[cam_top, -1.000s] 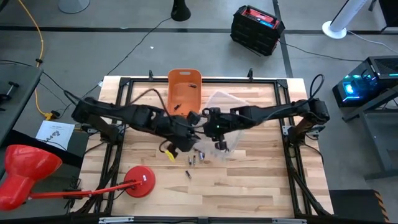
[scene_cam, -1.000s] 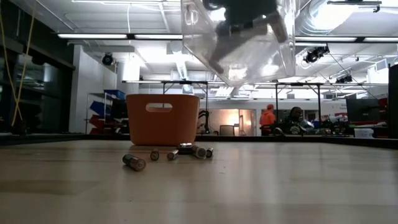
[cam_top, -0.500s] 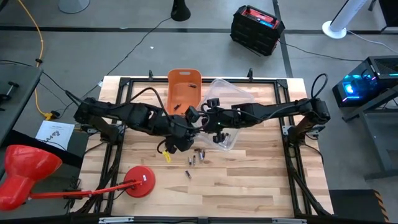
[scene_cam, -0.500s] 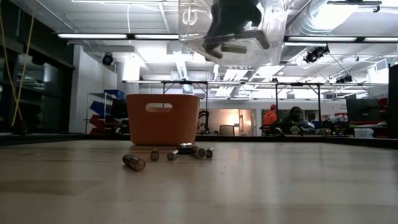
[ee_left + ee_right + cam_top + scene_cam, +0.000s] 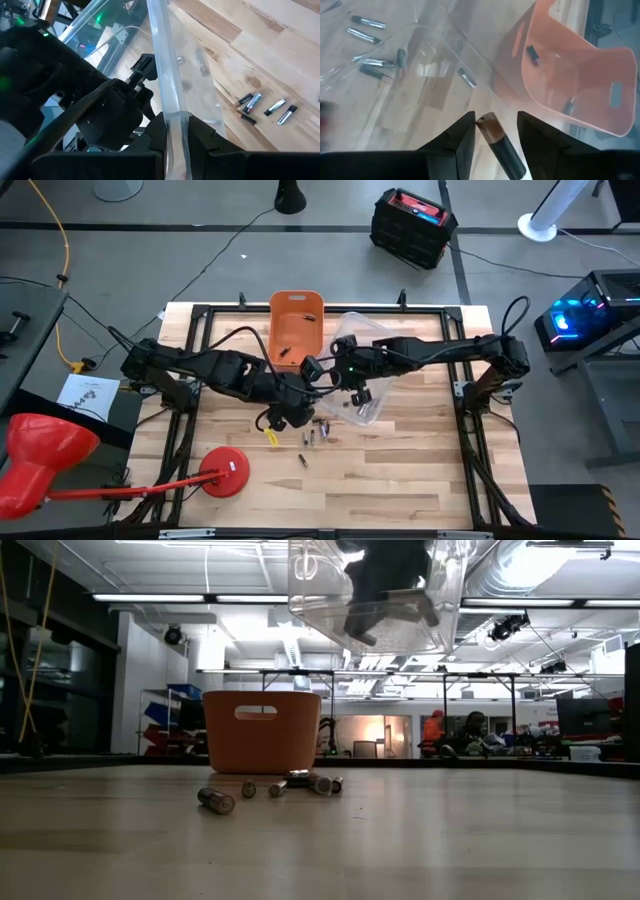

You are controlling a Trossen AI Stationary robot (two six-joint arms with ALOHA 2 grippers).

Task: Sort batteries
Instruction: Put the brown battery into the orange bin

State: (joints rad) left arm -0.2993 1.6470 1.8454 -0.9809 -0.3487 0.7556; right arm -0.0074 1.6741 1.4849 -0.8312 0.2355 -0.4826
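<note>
A clear plastic bin (image 5: pixel 362 370) hangs tilted above the table, high in the low view (image 5: pixel 375 590). My left gripper (image 5: pixel 176 120), near the table's middle (image 5: pixel 300 405), is shut on it. My right gripper (image 5: pixel 494 120) reaches into the bin (image 5: pixel 352 385) and is part open around a battery (image 5: pixel 495 140) with a coppery-brown end and a dark body. Several loose batteries (image 5: pixel 315 435) lie on the wood below (image 5: pixel 310 782). An orange bin (image 5: pixel 296 325) stands on its base at the far middle, with two batteries (image 5: pixel 532 52) in it. My left gripper pinches the clear bin's wall at an upright corner edge (image 5: pixel 170 100) between its two fingers, one on each face. The bin is lifted clear of the table and tilted. My right gripper has the battery loose between its two open fingers (image 5: pixel 462 132), pointing slantwise downward. The battery lies along the fingers, its coppery end (image 5: pixel 485 120) sticking out at their tips.
A red round-based lamp (image 5: pixel 225 470) lies on the near left of the table. A single battery (image 5: pixel 215 801) lies nearer the front than the cluster. Black frame rails (image 5: pixel 470 430) run along the table's sides. Bare wood lies at the near right.
The clear bin has been raised and tipped in my left gripper. It sits higher in the low view than a second ago. My right gripper has rolled and shifted a little toward the table's far edge inside the bin, not yet gripping the battery.
</note>
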